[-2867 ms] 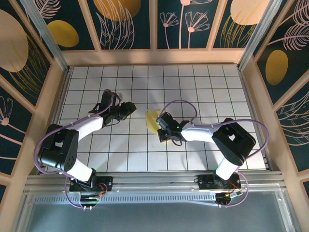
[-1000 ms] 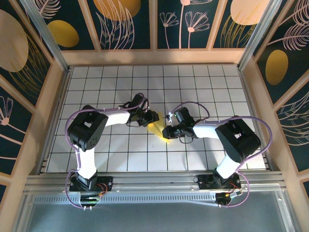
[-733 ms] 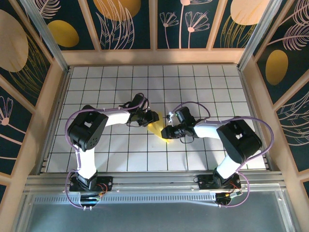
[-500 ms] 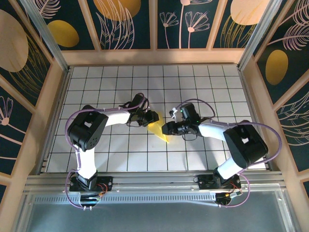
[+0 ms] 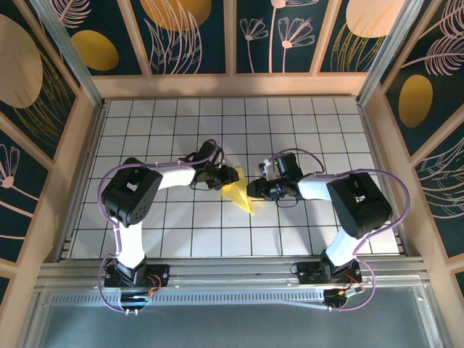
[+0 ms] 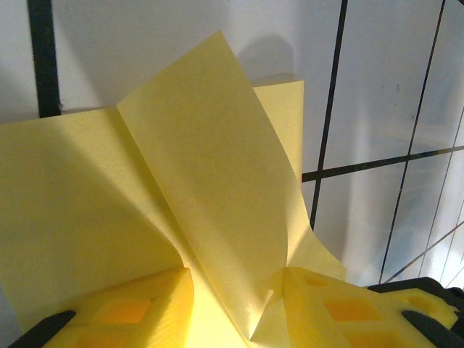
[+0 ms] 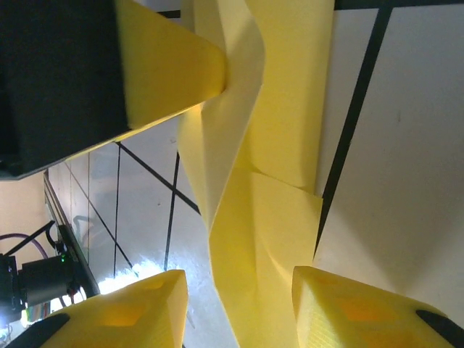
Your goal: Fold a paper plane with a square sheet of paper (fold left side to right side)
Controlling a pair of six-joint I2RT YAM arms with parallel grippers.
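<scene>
On the white gridded table [image 5: 145, 130], the thin yellow square sheet of paper [image 5: 240, 196], already folded to a narrow pointed shape, lies near the centre between both arms. A second ago the right gripper [image 5: 253, 190] sat over its lower part. Now it has drawn back a little and released, its yellow fingers [image 7: 348, 308] apart with the paper loose between them. The left gripper [image 5: 225, 176] is holding still: its jaws are spread, with one finger [image 6: 130, 308] on each side of a raised flap. I judge that this crease is done and the next fold can begin.
</scene>
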